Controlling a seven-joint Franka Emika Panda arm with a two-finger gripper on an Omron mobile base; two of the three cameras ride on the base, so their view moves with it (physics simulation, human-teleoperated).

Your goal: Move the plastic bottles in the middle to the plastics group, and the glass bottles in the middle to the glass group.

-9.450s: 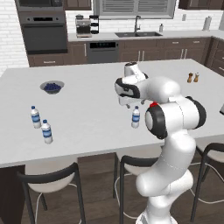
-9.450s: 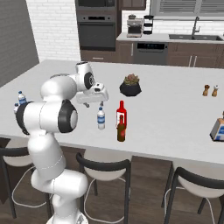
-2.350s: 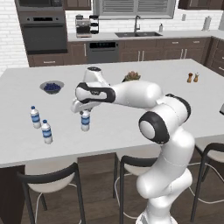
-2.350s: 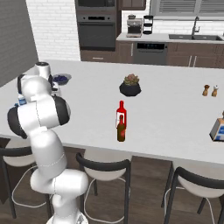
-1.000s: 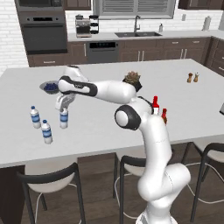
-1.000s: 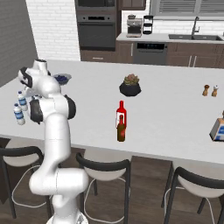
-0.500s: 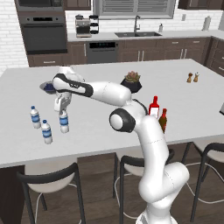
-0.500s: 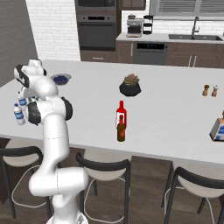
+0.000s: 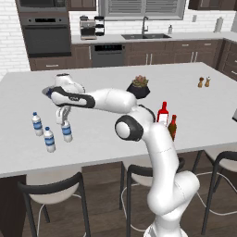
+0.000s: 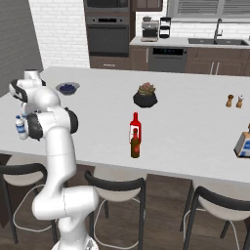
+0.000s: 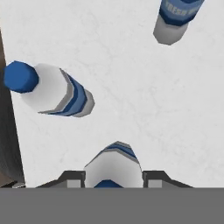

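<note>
A: Where is the water bottle at this moment?

B: Upright at the left end of the white bench, between the fingers of the tool, which is clenched around its upper part. In the hand view the bottle sits squarely between the two dark fingertips.

A: And the plastics group?

B: Two matching bottles stand just beside it. In the left base view the nearer one is just left of the held bottle and closest to the bench's front edge, and the farther one is beyond it toward the left edge. The hand view shows one close on the left and another cut off by the frame at upper right.

A: How much room around them?

B: Bare white surface lies between the three bottles. The dark strip along the left of the hand view is the bench's edge, near the left bottle.

A: What do the base cameras add?

B: The middle of the bench: a red bottle with a dark brown bottle just in front of it, well apart from the cluster. A potted plant stands behind them and a bowl toward the left end. Two tiny salt and pepper mills stand far right, with open bench between them and the middle pair.
</note>
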